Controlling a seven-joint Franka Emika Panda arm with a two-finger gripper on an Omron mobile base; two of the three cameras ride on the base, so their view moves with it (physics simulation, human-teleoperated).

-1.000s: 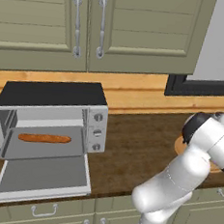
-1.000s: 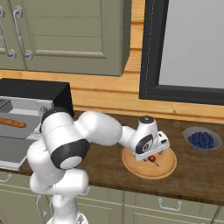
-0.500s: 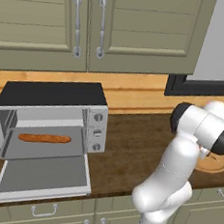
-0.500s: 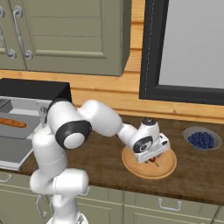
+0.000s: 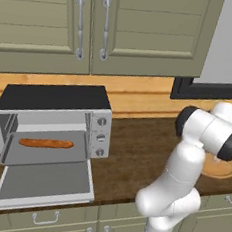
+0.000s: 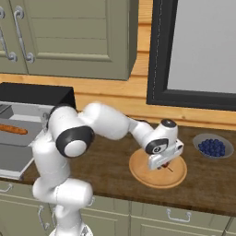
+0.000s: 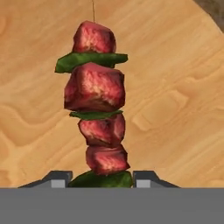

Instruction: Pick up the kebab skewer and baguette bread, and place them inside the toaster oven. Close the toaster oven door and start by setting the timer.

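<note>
Toaster oven [image 5: 51, 127]: on the counter [image 5: 131, 139] at about 9 o'clock in the left base view, its door [image 5: 43, 184] dropped flat open toward the front.
Inside the oven: the baguette [image 5: 46, 143] lies lengthwise on the grey tray (nothing else seen in there).
Wooden plate [image 6: 138, 169]: on the counter at 4 o'clock in the right base view, with the arm reaching down over it.
On the plate: the skewer [image 7: 98, 113], red meat chunks and green pieces threaded on a thin stick, lying flat on the wood.
Gripper [image 7: 101, 178]: fingers [image 7: 59, 178] stand on either side of the skewer's near end, at 6 o'clock in the hand view; whether they have actually clamped it cannot be told.
Bowl [image 6: 213, 146]: at 3 o'clock of the plate, holding blueberries.
</note>
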